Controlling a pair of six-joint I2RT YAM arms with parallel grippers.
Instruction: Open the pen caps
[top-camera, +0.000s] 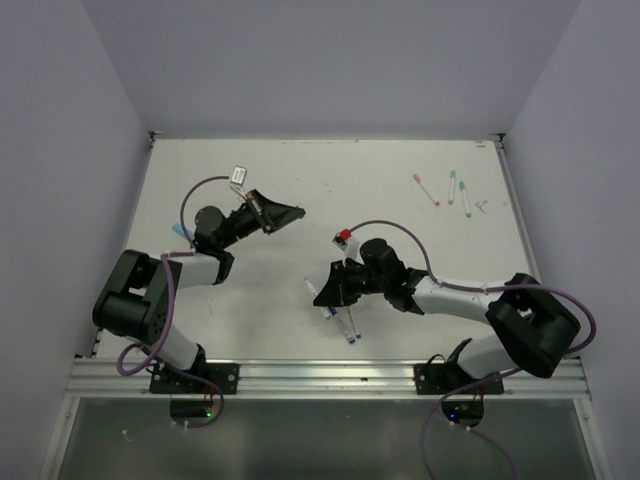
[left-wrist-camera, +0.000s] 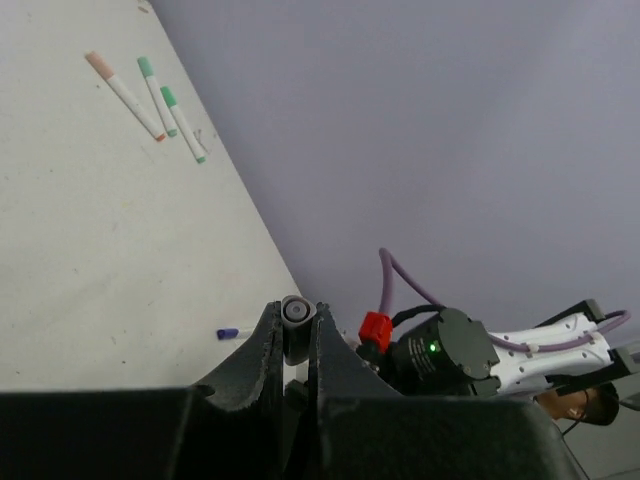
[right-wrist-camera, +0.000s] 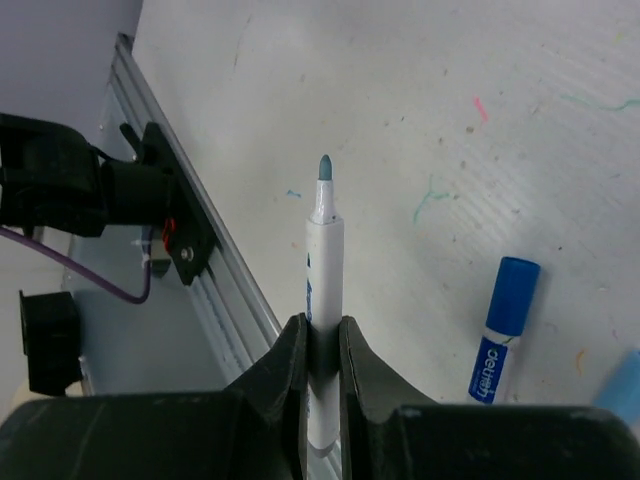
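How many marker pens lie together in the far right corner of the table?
3: a slim white pink-capped pen leftmost, a middle green-capped pen, a rightmost green-capped pen. None looks hidden.

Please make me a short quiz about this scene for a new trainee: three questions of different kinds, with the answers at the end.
1. True or false: the pen held in the right gripper has its cap on.
2. What is the left gripper shut on? A) a whole pen B) a small cap C) nothing
3. How many pens lie together near the far right corner of the table?
Key: 1 false, it is uncapped; 2 B; 3 three.
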